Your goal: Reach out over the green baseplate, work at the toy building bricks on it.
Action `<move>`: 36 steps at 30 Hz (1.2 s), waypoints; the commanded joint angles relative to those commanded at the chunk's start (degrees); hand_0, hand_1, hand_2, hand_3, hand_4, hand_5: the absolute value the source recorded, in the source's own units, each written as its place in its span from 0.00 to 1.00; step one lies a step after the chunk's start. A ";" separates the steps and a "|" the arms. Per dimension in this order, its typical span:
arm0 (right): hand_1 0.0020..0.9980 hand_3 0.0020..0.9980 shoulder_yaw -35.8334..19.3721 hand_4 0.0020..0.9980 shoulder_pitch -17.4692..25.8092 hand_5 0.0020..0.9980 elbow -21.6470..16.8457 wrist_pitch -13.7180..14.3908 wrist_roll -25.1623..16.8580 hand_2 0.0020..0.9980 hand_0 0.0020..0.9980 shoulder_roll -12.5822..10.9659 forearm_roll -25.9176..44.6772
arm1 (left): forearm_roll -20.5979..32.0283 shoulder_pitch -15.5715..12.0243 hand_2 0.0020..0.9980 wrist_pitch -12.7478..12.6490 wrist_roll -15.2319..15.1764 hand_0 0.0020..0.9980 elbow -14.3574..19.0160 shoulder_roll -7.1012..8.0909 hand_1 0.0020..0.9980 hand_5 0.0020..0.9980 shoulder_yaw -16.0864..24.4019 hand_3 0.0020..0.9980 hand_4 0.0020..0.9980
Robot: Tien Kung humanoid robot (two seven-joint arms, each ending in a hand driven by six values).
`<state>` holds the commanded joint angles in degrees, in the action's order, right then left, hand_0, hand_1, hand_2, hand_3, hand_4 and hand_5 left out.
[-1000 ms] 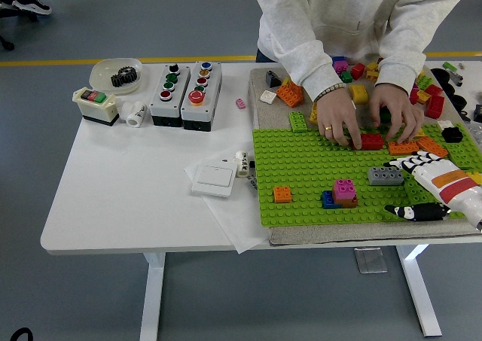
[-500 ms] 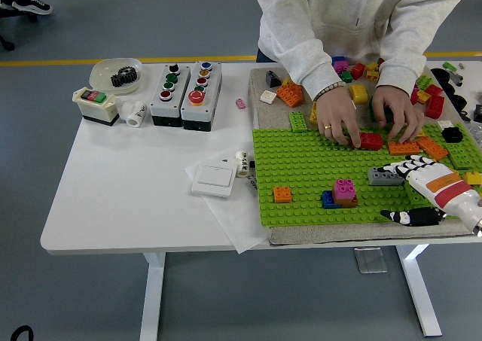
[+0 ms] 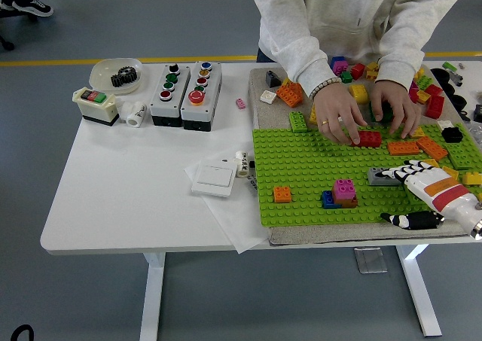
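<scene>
— White table (image 3: 128, 175) and grey floor framed the scene; where was your right hand (image 3: 413, 181)?

— Over the studded green baseplate (image 3: 301, 168), fingers spread wide and holding nothing, fingertips (image 3: 385, 174) at the grey rectangular brick (image 3: 380, 177).

— And the person across from you?

— One of the person's hands (image 3: 339, 119) pressed on a red plastic brick (image 3: 369, 138) at the baseplate's far edge. A pink brick (image 3: 345, 189) sat near the front.

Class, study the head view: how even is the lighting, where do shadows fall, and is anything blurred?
Head view: soft, even light with no glare on the white table; only faint shadows under the person's hands; the green baseplate and the robot's right hand look sharp, with no motion blur.
</scene>
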<state>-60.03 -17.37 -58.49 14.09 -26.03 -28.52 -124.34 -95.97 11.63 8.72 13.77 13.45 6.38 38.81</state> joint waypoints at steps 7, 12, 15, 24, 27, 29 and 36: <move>0.83 0.85 -0.06 0.82 -0.08 0.56 0.08 -0.30 -0.24 0.84 0.93 0.45 0.11 | -0.19 -0.05 0.76 0.10 0.07 0.76 0.03 -0.04 0.76 0.60 0.11 0.61 0.69; 0.83 0.85 0.10 0.82 -0.11 0.56 -0.13 -0.45 -0.35 0.84 0.93 0.49 0.14 | -0.23 -0.08 0.76 0.20 0.07 0.76 0.03 -0.02 0.76 0.60 0.11 0.61 0.69; 0.83 0.85 0.15 0.82 -0.08 0.56 -0.26 -0.48 -0.35 0.84 0.93 0.45 0.19 | -0.20 -0.06 0.77 0.21 0.05 0.76 0.02 -0.01 0.76 0.60 0.08 0.61 0.69; 0.83 0.85 0.31 0.82 -0.05 0.56 -0.49 -0.44 -0.36 0.84 0.93 0.41 0.25 | -0.22 0.03 0.76 0.16 0.06 0.76 0.03 -0.04 0.76 0.60 0.09 0.61 0.69; 0.83 0.85 0.37 0.82 -0.11 0.56 -0.53 -0.50 -0.35 0.84 0.93 0.39 0.33 | -0.24 0.05 0.77 0.17 0.06 0.76 0.04 -0.04 0.76 0.60 0.09 0.61 0.69; 0.83 0.85 0.43 0.82 -0.14 0.56 -0.54 -0.52 -0.34 0.84 0.93 0.38 0.36 | -0.30 0.08 0.77 0.21 0.06 0.76 0.05 -0.04 0.76 0.60 0.10 0.61 0.69; 0.83 0.85 0.86 0.83 -0.14 0.56 -0.90 -0.63 -0.27 0.84 0.93 0.34 0.49 | -0.47 0.10 0.77 0.32 0.08 0.76 0.08 -0.03 0.76 0.60 0.16 0.61 0.69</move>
<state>-59.17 -17.51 -59.39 13.46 -26.30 -28.18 -123.85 -96.44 11.73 9.04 13.86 13.53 6.35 38.97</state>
